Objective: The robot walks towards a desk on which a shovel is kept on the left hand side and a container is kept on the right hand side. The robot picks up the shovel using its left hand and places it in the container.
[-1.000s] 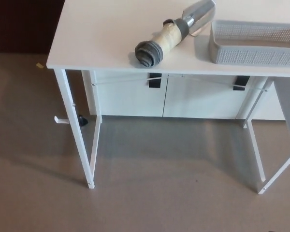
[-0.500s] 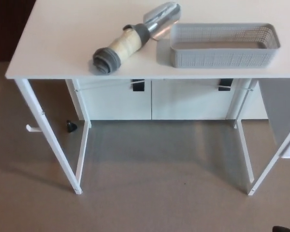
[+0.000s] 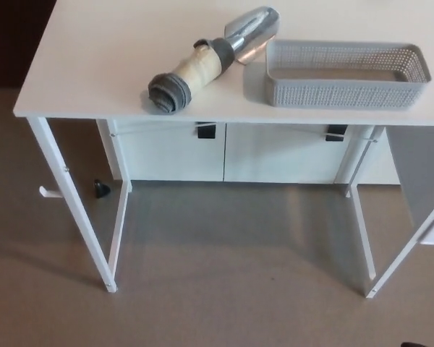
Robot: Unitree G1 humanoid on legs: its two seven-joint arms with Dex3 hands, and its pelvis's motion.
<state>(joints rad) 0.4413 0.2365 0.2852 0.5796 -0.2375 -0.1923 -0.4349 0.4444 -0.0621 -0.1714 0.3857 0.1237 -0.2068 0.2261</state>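
Neither robot hand in shot, so their state can't be told. The silver metal shovel with cream, grey-capped handle [image 3: 210, 61] lies on the white counter [image 3: 94, 65], just beside the grey perforated plastic container [image 3: 345, 73]. Risk: the round handle rolling off a poor grasp.

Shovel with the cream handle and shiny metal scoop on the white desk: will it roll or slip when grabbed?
The cream-handled metal shovel looks rigid. Its round handle and grey end cap suggest it may roll if nudged sideways. The polished scoop is probably slippery, so the handle seems the safer grip.
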